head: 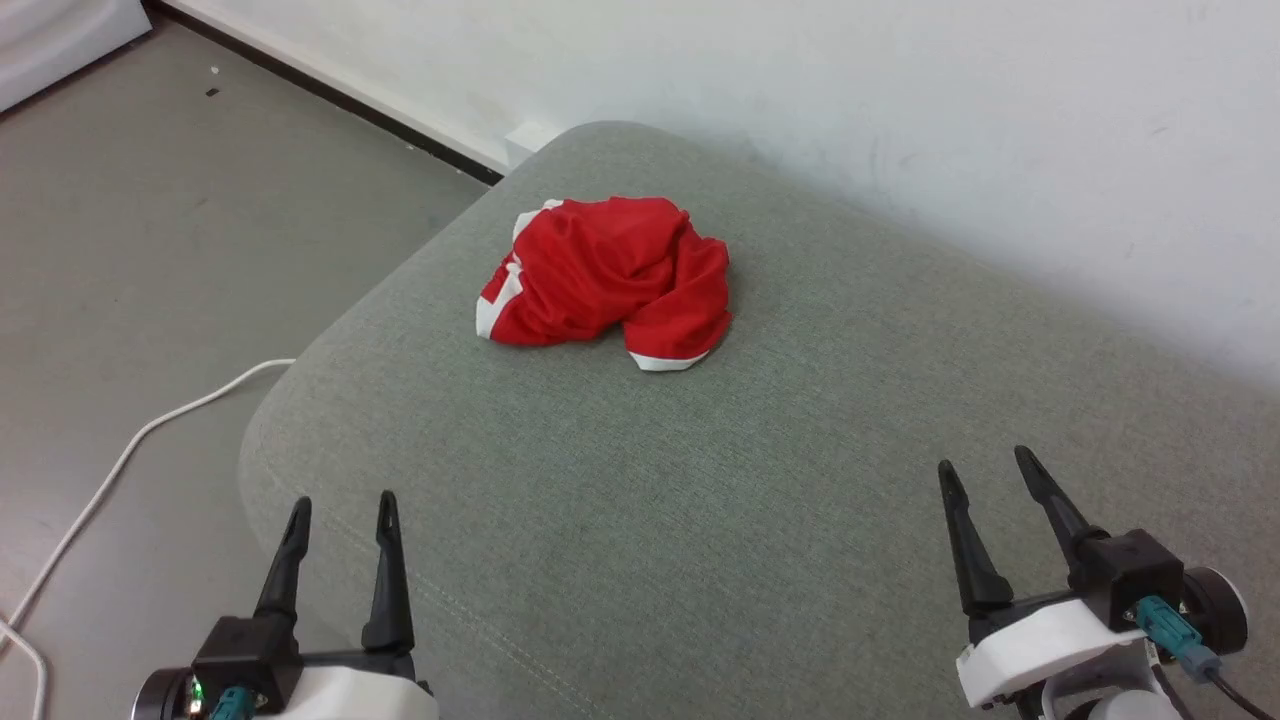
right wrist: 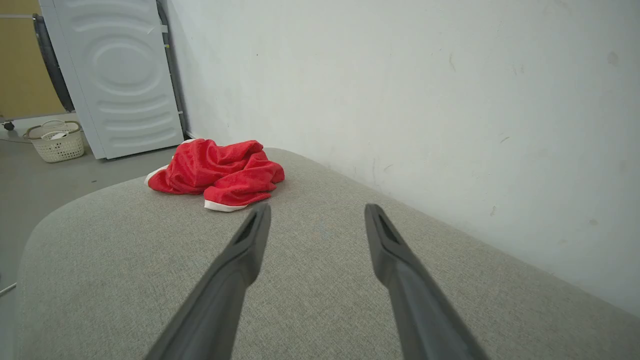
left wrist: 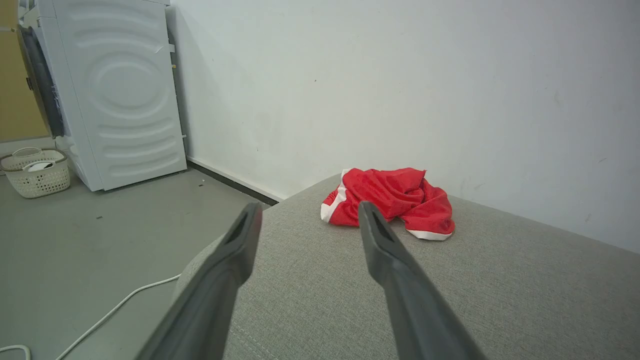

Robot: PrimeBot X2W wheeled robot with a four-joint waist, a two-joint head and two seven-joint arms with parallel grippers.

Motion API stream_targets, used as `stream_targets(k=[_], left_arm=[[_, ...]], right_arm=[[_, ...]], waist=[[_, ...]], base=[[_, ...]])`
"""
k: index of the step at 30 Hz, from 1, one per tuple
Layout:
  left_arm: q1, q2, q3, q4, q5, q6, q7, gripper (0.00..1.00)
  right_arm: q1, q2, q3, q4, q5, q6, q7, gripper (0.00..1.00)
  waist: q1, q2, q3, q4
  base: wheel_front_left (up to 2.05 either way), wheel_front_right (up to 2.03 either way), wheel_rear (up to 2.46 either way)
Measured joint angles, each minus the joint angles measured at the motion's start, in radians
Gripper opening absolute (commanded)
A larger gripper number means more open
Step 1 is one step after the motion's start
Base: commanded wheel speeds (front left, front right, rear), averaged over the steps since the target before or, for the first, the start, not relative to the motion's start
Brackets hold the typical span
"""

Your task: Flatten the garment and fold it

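Observation:
The garment (head: 610, 282) lies crumpled in a red heap with white trim on the far left part of a grey-green cushion (head: 760, 480). It also appears in the left wrist view (left wrist: 395, 200) and the right wrist view (right wrist: 220, 172). My left gripper (head: 343, 508) hovers open over the cushion's near left corner, well short of the garment. Over the near right side, my right gripper (head: 985, 465) stands open too, with nothing between its fingers. Both pairs of fingers (left wrist: 240, 245) (right wrist: 385, 240) point toward the wall.
A white wall (head: 900, 120) runs close behind the cushion. A white cable (head: 130, 450) trails on the grey floor to the left. A white washing machine (left wrist: 120, 90) and a woven basket (left wrist: 35, 172) stand farther off.

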Motion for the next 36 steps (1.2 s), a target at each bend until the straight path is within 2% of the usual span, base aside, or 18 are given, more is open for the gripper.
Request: stream_targets(k=[13,19,23,28,36], left_arm=[[0.014,0.000,0.009,0.005,-0.002,-0.009,0.000,1.00],[-0.014,0.000,-0.001,0.001,-0.090,-0.009,0.000,1.00],[-0.117,0.014,-0.031,-0.040,-0.086,-0.027,0.079,1.00],[-0.331,0.085,-0.028,-0.090,-0.077,-0.045,0.225,1.00],[-0.652,0.171,-0.023,-0.014,-0.098,-0.079,0.393,1.00]], right_arm=[[0.000,0.000,0.001,0.005,0.003,0.000,-0.001,1.00],[0.000,0.000,-0.014,-0.007,0.002,0.000,0.000,1.00],[0.000,0.000,-0.023,-0.040,-0.005,0.000,0.015,1.00],[-0.006,0.000,-0.024,-0.112,-0.043,0.000,0.070,1.00],[-0.094,-0.016,0.025,-0.287,-0.103,0.000,0.183,1.00]], waist=[[0.0000,0.0000,0.005,-0.005],[0.0000,0.0000,0.014,-0.005],[0.0000,0.0000,0.031,-0.003],[0.0000,0.0000,0.069,-0.005],[0.0002,0.0000,0.177,-0.027]], base=[[0.00,0.00,0.00],[0.00,0.00,0.00],[0.00,0.00,0.00],[0.00,0.00,0.00],[0.00,0.00,0.00]])
